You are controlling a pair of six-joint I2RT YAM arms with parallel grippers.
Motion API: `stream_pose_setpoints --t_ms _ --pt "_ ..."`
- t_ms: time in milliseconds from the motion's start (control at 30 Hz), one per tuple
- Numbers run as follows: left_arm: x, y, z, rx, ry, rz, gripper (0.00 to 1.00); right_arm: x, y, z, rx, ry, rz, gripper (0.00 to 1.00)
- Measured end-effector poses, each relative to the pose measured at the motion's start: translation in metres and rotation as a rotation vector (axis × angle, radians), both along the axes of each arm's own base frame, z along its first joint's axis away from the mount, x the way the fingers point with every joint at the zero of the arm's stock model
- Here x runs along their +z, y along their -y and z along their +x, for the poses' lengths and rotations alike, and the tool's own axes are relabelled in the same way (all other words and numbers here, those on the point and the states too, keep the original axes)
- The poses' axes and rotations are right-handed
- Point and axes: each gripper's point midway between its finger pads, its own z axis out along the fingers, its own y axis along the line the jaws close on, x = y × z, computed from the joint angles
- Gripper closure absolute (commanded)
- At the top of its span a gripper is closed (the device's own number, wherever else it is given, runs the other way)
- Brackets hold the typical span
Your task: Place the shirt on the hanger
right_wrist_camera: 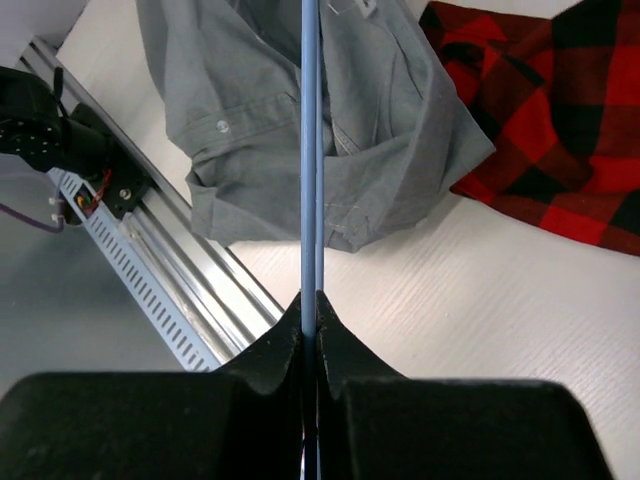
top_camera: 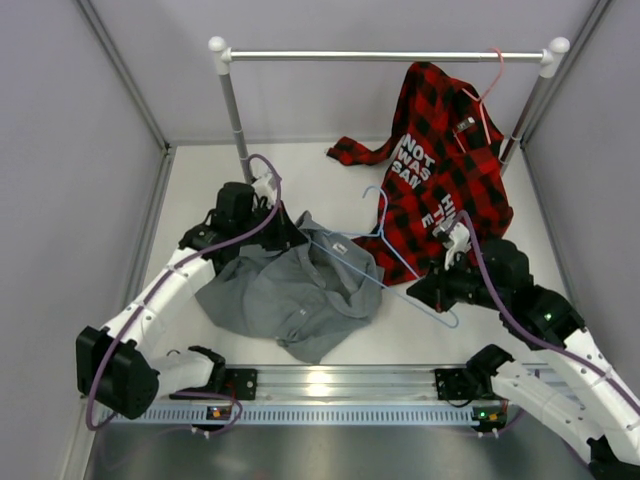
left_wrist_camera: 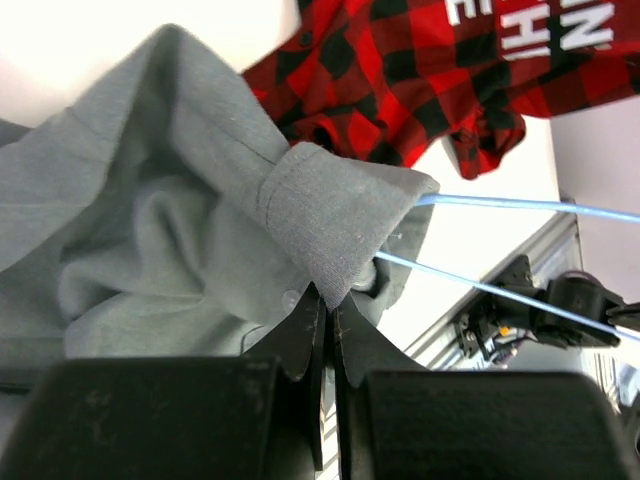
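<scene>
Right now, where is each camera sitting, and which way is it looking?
Top external: above and behind, looking down at the table; left arm and right arm show.
Left wrist: on the left arm, looking along the left gripper, shut on the grey shirt.
Right wrist: on the right arm, looking along the right gripper, shut on the blue hanger.
Shared: all three show grey shirt, blue hanger and plaid shirt.

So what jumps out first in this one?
The red-and-black plaid shirt hanging from the rail at back right grabs the eye. In the middle lies a crumpled grey shirt, a fold pinched by the left gripper, while the right gripper clamps a light-blue hanger whose wires run into the fabric.
</scene>
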Motion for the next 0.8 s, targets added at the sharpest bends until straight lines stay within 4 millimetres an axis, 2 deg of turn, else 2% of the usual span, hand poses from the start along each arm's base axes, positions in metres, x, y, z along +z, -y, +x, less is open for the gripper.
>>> stream_pose_setpoints --t_ms 133,233,400,567,667,800 --pt "0.006 0.019 -0.014 -0.080 0.005 -0.022 1.00 0.009 -0.016 0.001 0.053 0.022 0.082 1.00" --pt "0.019 0.037 -0.028 -0.163 0.032 -0.043 1.00 0.003 -0.030 0.000 0.113 0.009 0.139 1.00" --pt "0.059 0.052 -0.056 -0.279 0.127 -0.089 1.00 -0.009 -0.047 0.002 0.173 -0.003 0.198 1.00" --pt "0.097 0.070 -0.101 -0.421 0.242 -0.086 1.00 -0.002 -0.056 0.005 0.211 0.059 0.264 1.00" --pt "0.105 0.067 -0.113 -0.440 0.268 -0.062 1.00 0.010 -0.058 0.013 0.185 0.134 0.315 1.00" --pt "0.129 0.057 -0.112 -0.410 0.316 -0.028 1.00 0.026 -0.049 0.026 0.069 0.259 0.426 1.00"
